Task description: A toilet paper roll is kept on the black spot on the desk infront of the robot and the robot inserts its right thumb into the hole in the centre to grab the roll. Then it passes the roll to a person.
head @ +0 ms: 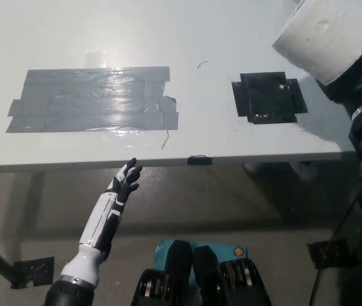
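The white toilet paper roll [329, 35] is lifted high at the top right of the head view, well above the desk. My black right hand [356, 80] is shut on it from behind, mostly hidden by the roll. The small black spot [268, 97] on the white desk [206, 38] lies bare below and to the left of the roll. My white left hand [125, 179] rests below the desk's front edge at lower left, fingers apart and holding nothing.
A large patch of grey tape [92, 99] covers the desk's left half. The desk's front edge [168, 160] runs across the middle of the picture, with floor and a table leg foot [31, 271] below it.
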Controlling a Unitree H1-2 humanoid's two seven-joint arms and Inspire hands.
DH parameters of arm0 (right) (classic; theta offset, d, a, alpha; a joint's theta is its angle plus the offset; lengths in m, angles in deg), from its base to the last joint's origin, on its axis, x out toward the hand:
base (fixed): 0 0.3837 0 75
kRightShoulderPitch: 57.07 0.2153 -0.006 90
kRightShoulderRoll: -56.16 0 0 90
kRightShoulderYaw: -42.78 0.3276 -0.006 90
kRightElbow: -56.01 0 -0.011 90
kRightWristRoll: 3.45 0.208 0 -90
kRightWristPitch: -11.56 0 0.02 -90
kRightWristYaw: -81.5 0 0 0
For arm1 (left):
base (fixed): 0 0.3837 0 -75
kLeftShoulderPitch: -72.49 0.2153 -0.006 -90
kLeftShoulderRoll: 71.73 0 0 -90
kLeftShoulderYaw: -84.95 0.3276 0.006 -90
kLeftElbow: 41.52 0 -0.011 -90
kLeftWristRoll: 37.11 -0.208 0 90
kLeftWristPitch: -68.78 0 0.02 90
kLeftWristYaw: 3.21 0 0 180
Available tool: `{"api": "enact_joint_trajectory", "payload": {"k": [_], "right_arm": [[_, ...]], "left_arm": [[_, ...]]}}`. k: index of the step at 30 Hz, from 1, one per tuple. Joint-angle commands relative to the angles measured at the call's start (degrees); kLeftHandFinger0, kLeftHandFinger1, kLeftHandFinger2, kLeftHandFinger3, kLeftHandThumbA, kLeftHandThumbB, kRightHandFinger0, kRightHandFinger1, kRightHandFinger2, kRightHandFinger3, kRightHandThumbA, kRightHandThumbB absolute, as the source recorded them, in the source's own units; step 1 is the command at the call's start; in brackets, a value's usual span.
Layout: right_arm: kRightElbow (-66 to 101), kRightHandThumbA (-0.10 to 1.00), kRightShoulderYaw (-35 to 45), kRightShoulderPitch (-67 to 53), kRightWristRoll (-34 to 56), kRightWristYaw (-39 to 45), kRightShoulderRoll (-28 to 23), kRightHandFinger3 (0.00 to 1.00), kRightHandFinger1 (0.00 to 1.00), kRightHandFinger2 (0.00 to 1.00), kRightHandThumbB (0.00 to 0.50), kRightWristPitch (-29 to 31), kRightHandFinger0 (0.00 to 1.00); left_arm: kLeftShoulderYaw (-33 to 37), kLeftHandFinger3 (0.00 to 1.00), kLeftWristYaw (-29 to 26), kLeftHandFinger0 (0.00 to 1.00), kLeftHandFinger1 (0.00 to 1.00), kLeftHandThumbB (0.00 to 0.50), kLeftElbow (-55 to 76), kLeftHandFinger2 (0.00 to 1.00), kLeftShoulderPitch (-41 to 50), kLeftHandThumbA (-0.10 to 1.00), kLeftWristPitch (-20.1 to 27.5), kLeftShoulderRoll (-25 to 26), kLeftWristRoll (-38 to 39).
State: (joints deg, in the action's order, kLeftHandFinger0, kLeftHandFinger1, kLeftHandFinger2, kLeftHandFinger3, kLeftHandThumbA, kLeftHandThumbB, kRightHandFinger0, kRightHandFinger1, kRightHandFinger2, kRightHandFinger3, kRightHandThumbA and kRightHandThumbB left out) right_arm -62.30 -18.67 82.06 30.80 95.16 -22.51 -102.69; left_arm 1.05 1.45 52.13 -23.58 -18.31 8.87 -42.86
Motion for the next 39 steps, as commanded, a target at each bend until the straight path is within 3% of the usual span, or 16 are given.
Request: {"api": "enact_joint_trajectory", "payload": {"k": [1,7,11,13,15,17,19,22,25,30,32,35,38,39], "right_arm": [[19.76,-0.10,-10.12,4.22,27.88,-6.00,-1.56,0.84,0.34,0.83,0.142,-2.68,0.00],[21.56,-0.10,-13.47,2.83,30.71,-9.27,-1.91,0.79,0.32,0.86,0.124,-2.68,0.00],[21.35,-0.10,-15.06,2.84,31.65,-9.52,-2.39,0.83,0.33,0.85,0.115,-2.68,0.00],[21.40,-0.10,-15.77,2.81,32.46,-9.57,-2.80,0.76,0.37,0.89,0.118,-2.68,0.00],[21.03,-0.10,-16.39,3.03,34.00,-9.73,-2.93,0.58,0.35,0.88,0.120,-2.68,0.00],[20.93,-0.10,-16.80,3.15,34.71,-10.74,-3.04,0.55,0.35,0.87,0.127,-2.68,0.00],[20.64,-0.10,-17.04,3.24,34.80,-10.81,-3.21,0.59,0.35,0.87,0.119,-2.68,0.00],[19.92,-0.10,-17.50,3.21,35.46,-11.80,-3.57,0.83,0.34,0.86,0.115,-2.68,0.00],[19.37,-0.10,-18.07,3.37,35.52,-12.86,-4.12,0.96,0.35,0.83,0.104,-2.68,0.00],[15.96,-0.10,-18.94,5.14,34.03,-11.84,-5.22,0.96,0.40,0.79,0.098,-2.68,0.00],[12.34,-0.10,-19.12,7.30,31.88,-11.58,-5.55,0.98,0.42,0.82,0.129,-2.68,0.00],[9.18,-0.10,-19.55,9.62,28.83,-12.74,-5.75,1.00,0.41,0.80,0.139,-2.68,0.00],[4.10,-0.10,-22.20,14.15,21.75,-15.39,-6.71,1.00,0.35,0.76,0.117,-2.68,0.00],[2.42,-0.10,-22.76,15.56,20.10,-16.45,-6.84,1.00,0.37,0.80,0.119,-2.68,0.00]], "left_arm": [[-0.28,1.00,0.68,1.00,1.00,0.254,1.85,1.00,-1.98,1.00,0.43,0.98,-0.29],[-0.25,1.00,0.75,1.00,1.00,0.254,1.85,1.00,-1.92,1.00,0.44,1.04,-0.31],[-0.30,1.00,0.79,1.00,1.00,0.263,1.98,1.00,-1.85,1.00,0.05,0.97,-0.12],[-0.28,1.00,0.81,1.00,1.00,0.255,1.86,1.00,-1.88,1.00,0.56,1.00,-0.06],[-0.31,1.00,0.81,1.00,1.00,0.246,1.74,1.00,-1.86,1.00,0.80,0.94,0.12],[-0.22,1.00,0.71,1.00,1.00,0.250,1.71,1.00,-1.90,1.00,0.98,1.06,-0.33],[-0.18,1.00,0.72,1.00,1.00,0.251,1.81,1.00,-1.91,1.00,0.73,1.13,-0.51],[-0.17,1.00,0.83,1.00,1.00,0.247,1.64,1.00,-1.86,1.00,0.85,1.05,-0.09],[-0.17,1.00,0.80,1.00,1.00,0.249,1.76,1.00,-1.77,1.00,0.62,0.99,0.03],[-0.14,1.00,0.66,1.00,1.00,0.248,1.53,1.00,-1.78,1.00,1.06,1.17,-0.07],[-0.07,1.00,0.57,1.00,1.00,0.248,1.66,1.00,-1.80,1.00,0.89,1.20,-0.29],[-0.01,1.00,0.58,1.00,1.00,0.247,1.70,1.00,-1.83,1.00,0.80,1.13,-0.25],[0.11,1.00,0.65,1.00,1.00,0.242,1.51,1.00,-1.93,1.00,0.91,1.16,-0.35],[0.14,1.00,0.67,1.00,1.00,0.241,1.47,1.00,-1.96,1.00,1.02,1.16,-0.35]]}}
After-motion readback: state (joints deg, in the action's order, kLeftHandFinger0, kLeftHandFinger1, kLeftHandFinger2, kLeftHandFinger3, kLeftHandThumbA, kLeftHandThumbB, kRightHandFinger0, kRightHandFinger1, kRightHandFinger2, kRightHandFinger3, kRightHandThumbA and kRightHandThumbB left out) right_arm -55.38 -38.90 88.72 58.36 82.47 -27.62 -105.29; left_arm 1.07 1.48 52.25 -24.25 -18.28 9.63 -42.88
